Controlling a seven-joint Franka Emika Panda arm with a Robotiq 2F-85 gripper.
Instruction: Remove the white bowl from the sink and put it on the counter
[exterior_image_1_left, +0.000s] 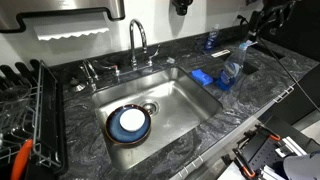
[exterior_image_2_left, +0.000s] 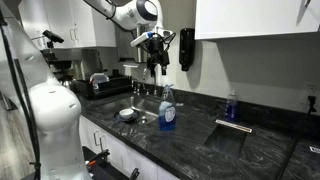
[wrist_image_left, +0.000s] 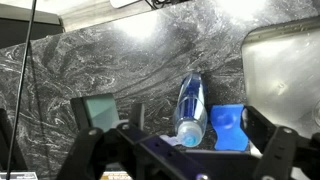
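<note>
One white bowl (exterior_image_1_left: 131, 121) sits lower-middle of frame in an exterior view, resting on a dark plate (exterior_image_1_left: 127, 141) down in the sink (exterior_image_1_left: 185, 100). Gripper (exterior_image_2_left: 156, 62) hangs up high, upper middle of frame, holding nothing. Wrist view shows its fingers (wrist_image_left: 88, 150) spread wide above a blue bottle (wrist_image_left: 190, 105) on the counter (wrist_image_left: 90, 60).
</note>
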